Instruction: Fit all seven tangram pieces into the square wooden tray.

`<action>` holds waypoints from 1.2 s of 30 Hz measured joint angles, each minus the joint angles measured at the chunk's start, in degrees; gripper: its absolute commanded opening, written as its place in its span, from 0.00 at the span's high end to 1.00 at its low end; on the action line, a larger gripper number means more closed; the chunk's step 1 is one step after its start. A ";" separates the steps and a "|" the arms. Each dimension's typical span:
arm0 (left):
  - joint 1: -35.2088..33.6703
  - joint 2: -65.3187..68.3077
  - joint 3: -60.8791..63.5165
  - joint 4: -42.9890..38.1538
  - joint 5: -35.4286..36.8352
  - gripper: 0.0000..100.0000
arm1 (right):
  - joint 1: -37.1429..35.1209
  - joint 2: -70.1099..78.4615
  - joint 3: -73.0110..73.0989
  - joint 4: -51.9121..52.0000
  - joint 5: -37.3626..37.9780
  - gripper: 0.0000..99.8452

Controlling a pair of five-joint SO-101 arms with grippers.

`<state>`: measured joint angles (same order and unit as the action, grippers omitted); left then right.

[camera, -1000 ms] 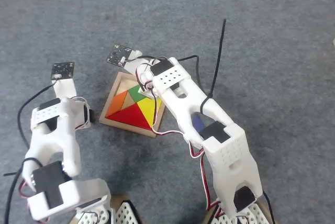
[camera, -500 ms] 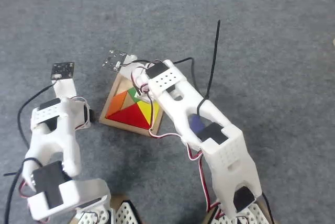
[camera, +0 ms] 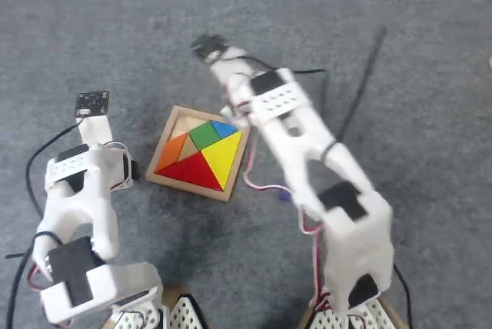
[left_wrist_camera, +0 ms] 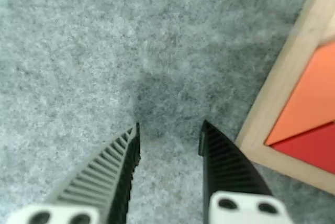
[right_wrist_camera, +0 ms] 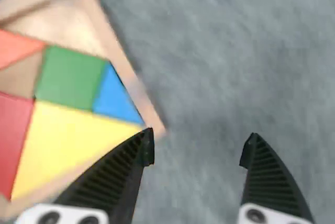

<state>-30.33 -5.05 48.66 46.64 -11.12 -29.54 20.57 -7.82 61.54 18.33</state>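
wooden tray (camera: 188, 190) sits on the grey bench (camera: 400, 83) between the two arms, turned corner-on. inside, flat and packed edge to edge: red triangle (camera: 192, 169), yellow triangle (camera: 221, 157), green square (camera: 204, 135), blue triangle (camera: 224, 127), orange piece (camera: 172, 149), small tan triangle (camera: 188, 147). pale patch at the far corner: piece or bare tray floor, can't tell. left tool (left_wrist_camera: 170, 127) released, empty, low over the bench just beside the tray's edge. right tool (right_wrist_camera: 200, 140) released, empty, one finger at the tray corner by the blue triangle, the other over the bench.
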 measured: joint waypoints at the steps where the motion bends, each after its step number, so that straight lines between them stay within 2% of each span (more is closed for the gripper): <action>1: 0.00 0.00 0.00 0.00 0.00 0.82 | 1.05 -2.81 3.34 0.00 -0.35 0.73; 5: 0.00 0.00 0.00 0.00 0.00 0.82 | 3.34 -15.74 19.87 -0.09 -1.14 0.73; 10: 0.00 0.00 0.00 0.00 0.00 0.82 | 2.02 -30.68 40.88 -0.18 -3.87 0.73; 15: 0.00 0.00 0.00 0.00 0.00 0.82 | -0.09 -38.42 52.48 -0.18 -4.40 0.73; 19: 0.00 0.00 0.00 0.00 0.00 0.82 | -0.53 -41.76 54.42 -0.18 -5.01 0.73; 22: 0.00 0.00 0.00 0.00 0.00 0.82 | -0.53 -42.90 54.42 -0.18 -8.53 0.73; 27: 0.00 0.00 0.00 0.00 0.00 0.82 | -7.12 -42.81 54.68 -0.79 -12.04 0.73; 30: 0.00 0.00 0.00 0.00 0.00 0.82 | -11.16 -40.44 54.68 -2.20 -16.88 0.73; 36: 0.00 0.00 0.00 0.00 0.00 0.82 | -10.73 -35.34 54.59 -4.66 -19.96 0.73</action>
<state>-30.33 -5.05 48.66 46.64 -11.12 -40.26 -14.77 46.77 56.88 -1.63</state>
